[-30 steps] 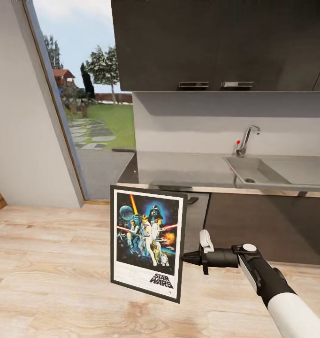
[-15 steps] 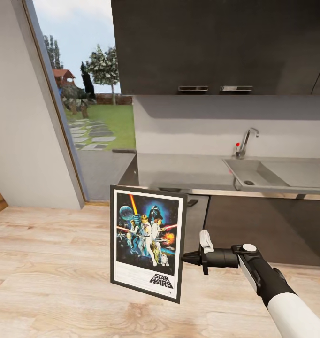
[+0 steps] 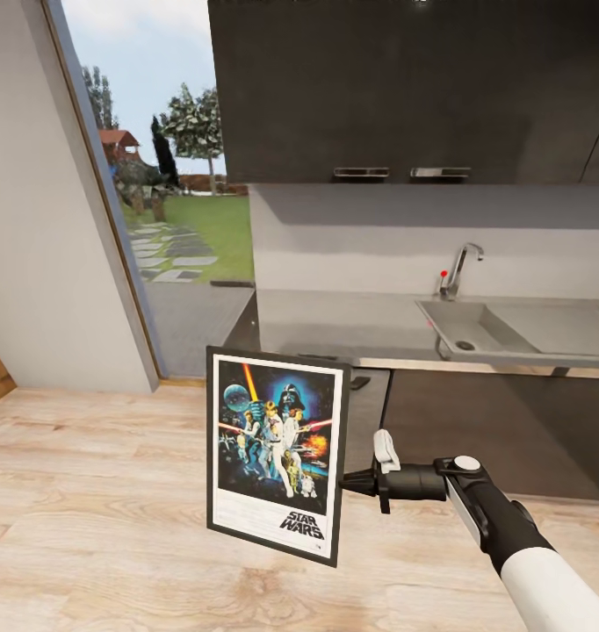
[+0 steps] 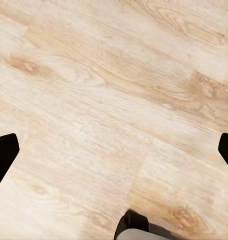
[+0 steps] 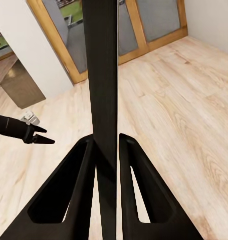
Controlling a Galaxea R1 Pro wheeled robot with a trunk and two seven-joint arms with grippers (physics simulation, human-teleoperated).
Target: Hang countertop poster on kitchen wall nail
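The right tool (image 3: 350, 482) is clamped on the poster (image 3: 277, 452) edge, holding it upright above the floor (image 3: 97, 491). The left tool (image 4: 114, 150) is spread apart. The countertop (image 3: 335, 320) lies behind.

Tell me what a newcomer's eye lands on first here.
The poster stands out: upright in mid-air over the wood floor, its edge clamped in the right hand. Behind it runs the kitchen countertop with a sink, and at the left a window shows a garden.

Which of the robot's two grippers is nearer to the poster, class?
Right. The right gripper is clamped on the poster at its edge. The left gripper hangs apart from it, off to the side over the wood floor.
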